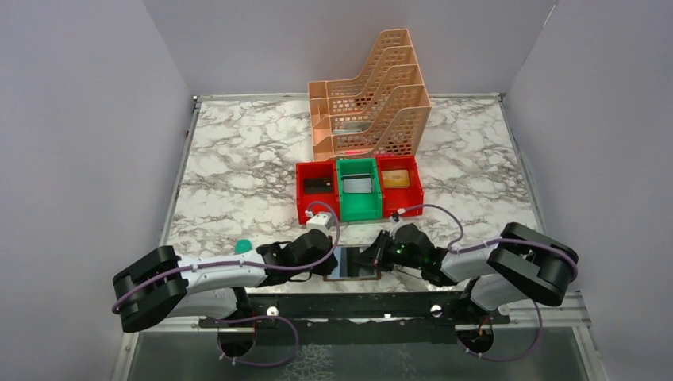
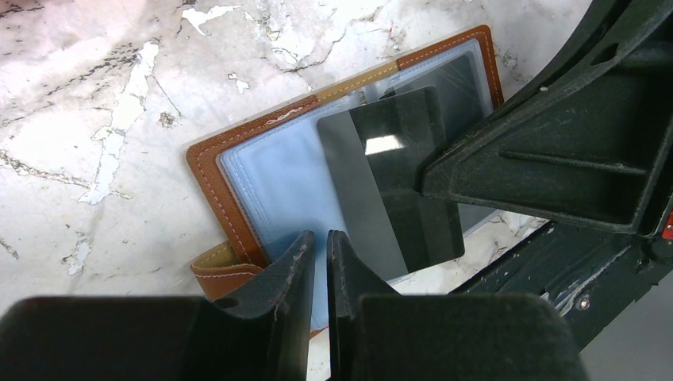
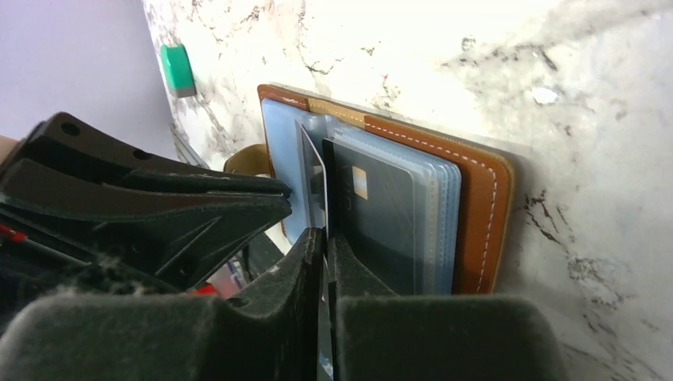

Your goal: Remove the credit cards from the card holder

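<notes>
The brown leather card holder (image 1: 355, 263) is lying open on the marble table (image 1: 238, 175), close to the near edge and between the two grippers. Its grey-blue plastic pockets are facing up and its snap tab (image 2: 226, 274) is sticking out on the left arm's side. The right gripper (image 3: 324, 238) is pinching a dark credit card (image 2: 389, 182) by one edge, fingers closed tight on the thin plastic. The card is sitting askew over the holder's right half, one corner reaching past the holder's near edge; how much of it is inside a pocket is hard to tell. A second credit card (image 3: 379, 226), showing a gold chip, is sitting in a clear pocket just beside the pinched one. The left gripper (image 2: 320, 242) is resting its tips on the holder's left half at the near edge, jaws narrowed to a thin slit with nothing visibly held between them. A small green object (image 3: 176, 70) is lying on the marble beside the left arm. Farther back, red and green bins (image 1: 357, 190) are standing well apart from the holder
</notes>
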`<state>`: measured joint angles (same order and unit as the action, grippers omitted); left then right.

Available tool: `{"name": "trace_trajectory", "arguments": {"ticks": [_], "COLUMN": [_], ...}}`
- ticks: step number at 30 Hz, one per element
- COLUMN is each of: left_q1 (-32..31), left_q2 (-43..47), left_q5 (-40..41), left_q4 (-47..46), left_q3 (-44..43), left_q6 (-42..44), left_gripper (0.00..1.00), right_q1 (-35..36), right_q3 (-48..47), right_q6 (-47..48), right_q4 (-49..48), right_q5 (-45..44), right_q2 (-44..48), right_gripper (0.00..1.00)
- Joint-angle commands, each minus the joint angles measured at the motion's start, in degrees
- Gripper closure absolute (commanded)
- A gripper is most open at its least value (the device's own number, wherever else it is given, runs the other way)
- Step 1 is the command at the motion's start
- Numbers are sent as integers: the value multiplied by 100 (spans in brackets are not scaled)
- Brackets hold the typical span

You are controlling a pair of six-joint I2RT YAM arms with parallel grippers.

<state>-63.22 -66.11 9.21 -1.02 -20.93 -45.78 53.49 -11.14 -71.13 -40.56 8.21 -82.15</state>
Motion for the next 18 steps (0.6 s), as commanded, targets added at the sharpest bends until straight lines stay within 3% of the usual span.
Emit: {"name": "trace_trajectory", "arguments": {"ticks": [1,3,13,18], "left_q1": [-14,-15,-15,-14], "left_q2": [-16,137,580,856], "left_q5": [-125,-57,144,7], "left_q4": [443,470,571,444], "left_q3": [-33,-41,-165,-123], "left_q6": [104,119,170,142], "left_gripper": [85,84,71,53], "right_q1": [-23,-23,-23,-23], "right_q3": [221,428,485,723], "right_q6": [5,-87,577,765], "right_q4": [111,201,1761,1499], "right_q5": [-133,-414,-976,-930], "right_q2": [143,452,2373,3007], "right_gripper": [95,99,99,99]}}
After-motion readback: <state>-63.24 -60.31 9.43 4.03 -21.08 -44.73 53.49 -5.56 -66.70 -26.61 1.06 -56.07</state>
